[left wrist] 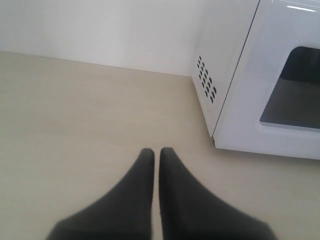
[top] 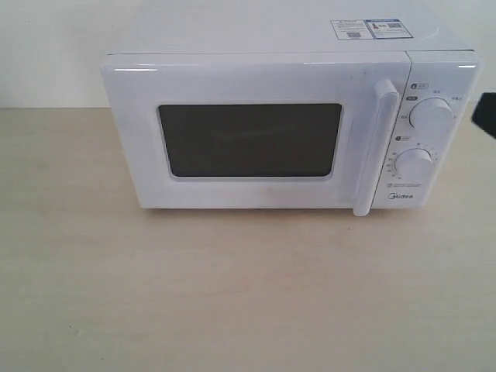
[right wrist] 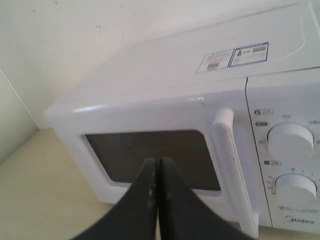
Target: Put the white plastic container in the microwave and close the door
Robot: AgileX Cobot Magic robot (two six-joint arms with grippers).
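In the exterior view, the microwave (top: 291,46) is seen standing on the pale wooden tabletop (top: 232,294); it is a white boxy unit, and two stickers (top: 370,29) are borne on its top. The door (top: 256,81) is shut flush against the body; a dark rectangular window (top: 249,139) is set in it, and a vertical white bar handle (top: 376,147) is fixed along its right side. Two round white dials, an upper one (top: 432,116) and a lower one (top: 416,165), are placed on the panel beside the handle. A small dark piece (top: 487,115) is cut off by the right edge, near the upper dial; which part it is cannot be told.

In the left wrist view, the left tool (left wrist: 156,152) is held above bare tabletop with its two dark fingers brought together, only a hairline between them, and nothing is gripped. The microwave's side wall, pierced by small vent holes (left wrist: 206,79), and the hinge side of the door are seen well apart from it.

In the right wrist view, the right tool (right wrist: 157,162) is held in front of the window with its fingers pressed closed on nothing; the handle, both dials and the stickers are seen beyond it.

The white plastic container is shown in none of these views; what lies behind the dark window cannot be made out, so its place cannot be told.
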